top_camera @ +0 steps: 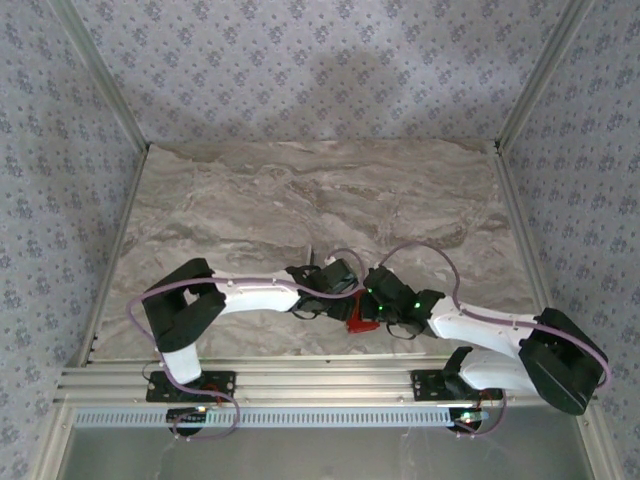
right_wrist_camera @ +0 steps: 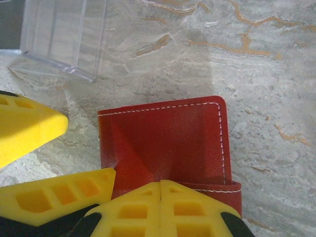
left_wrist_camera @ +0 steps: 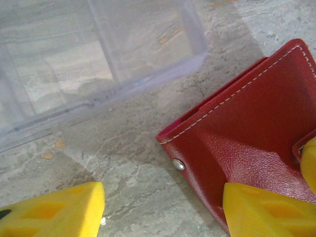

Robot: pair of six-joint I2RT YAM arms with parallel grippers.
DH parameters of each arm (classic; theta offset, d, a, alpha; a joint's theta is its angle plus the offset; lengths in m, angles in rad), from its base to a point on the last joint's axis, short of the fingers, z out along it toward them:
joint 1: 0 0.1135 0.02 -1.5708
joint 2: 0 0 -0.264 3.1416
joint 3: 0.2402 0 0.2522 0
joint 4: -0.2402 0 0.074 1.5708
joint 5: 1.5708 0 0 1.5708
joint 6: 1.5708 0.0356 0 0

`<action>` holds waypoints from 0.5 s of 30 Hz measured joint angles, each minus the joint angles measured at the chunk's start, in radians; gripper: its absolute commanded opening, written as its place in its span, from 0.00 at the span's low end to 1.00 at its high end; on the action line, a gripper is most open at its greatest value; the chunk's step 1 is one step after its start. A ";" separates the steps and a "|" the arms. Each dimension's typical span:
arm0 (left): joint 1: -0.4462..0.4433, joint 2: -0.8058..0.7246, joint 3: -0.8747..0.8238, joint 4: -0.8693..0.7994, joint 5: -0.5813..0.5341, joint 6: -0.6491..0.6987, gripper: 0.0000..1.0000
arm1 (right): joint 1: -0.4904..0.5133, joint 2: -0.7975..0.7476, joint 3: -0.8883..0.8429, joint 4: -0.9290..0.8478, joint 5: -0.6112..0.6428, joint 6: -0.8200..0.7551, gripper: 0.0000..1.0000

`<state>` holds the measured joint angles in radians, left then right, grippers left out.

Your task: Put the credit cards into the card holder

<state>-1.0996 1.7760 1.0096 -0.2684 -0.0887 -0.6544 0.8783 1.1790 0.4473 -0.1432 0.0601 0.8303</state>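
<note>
The right gripper (right_wrist_camera: 160, 186), closed on the card holder (right_wrist_camera: 163, 140) lying near-centre beside the clear box (left_wrist_camera: 98, 59), should pin it flat while the half-open, empty left gripper (left_wrist_camera: 163, 205) catches the flap edge squarely

Red card holder (top_camera: 357, 323) mostly hidden from above.
Its near edge disappears under the right gripper (right_wrist_camera: 161, 187); the clear box (left_wrist_camera: 98, 64) runs off-frame.

White arms (top_camera: 258, 295), yellow fingers (left_wrist_camera: 54, 210), purple cables (top_camera: 420, 244)
</note>
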 measured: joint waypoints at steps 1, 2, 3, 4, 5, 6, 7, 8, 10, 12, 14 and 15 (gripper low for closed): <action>0.000 0.001 0.002 -0.002 0.000 0.000 0.64 | 0.005 0.000 -0.001 0.003 0.008 0.005 0.00; 0.000 0.001 0.003 -0.003 0.002 0.000 0.64 | 0.008 0.003 -0.002 0.005 0.013 0.008 0.00; 0.001 0.001 0.004 -0.005 0.003 0.000 0.63 | 0.011 0.006 -0.002 0.006 0.016 0.010 0.00; 0.002 0.001 0.005 -0.006 0.004 0.000 0.63 | 0.012 0.010 0.002 0.005 0.018 0.010 0.00; 0.002 0.001 0.006 -0.008 0.006 0.000 0.63 | 0.012 0.014 0.008 0.000 0.019 0.009 0.00; 0.005 0.001 0.006 -0.010 0.008 0.000 0.63 | 0.012 0.019 0.018 -0.010 0.019 0.008 0.06; 0.008 0.000 0.006 -0.010 0.010 0.000 0.63 | 0.012 0.027 0.031 -0.021 0.019 0.006 0.20; 0.013 -0.002 0.006 -0.010 0.016 0.000 0.63 | 0.011 0.032 0.040 -0.034 0.019 0.002 0.29; 0.027 -0.024 -0.008 -0.021 0.016 0.002 0.68 | 0.007 0.040 0.069 -0.076 0.027 -0.012 0.48; 0.052 -0.058 -0.032 -0.030 0.001 0.002 0.77 | 0.007 0.041 0.106 -0.116 0.027 -0.031 0.65; 0.081 -0.121 -0.063 -0.043 -0.018 0.010 0.91 | 0.006 0.039 0.139 -0.147 0.019 -0.051 0.79; 0.093 -0.157 -0.076 -0.056 -0.031 0.007 0.96 | 0.002 0.035 0.153 -0.161 0.019 -0.061 0.87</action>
<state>-1.0061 1.6192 0.9337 -0.3241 -0.1192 -0.6472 0.8806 1.2144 0.6006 -0.3046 0.0788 0.7689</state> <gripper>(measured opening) 0.864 0.745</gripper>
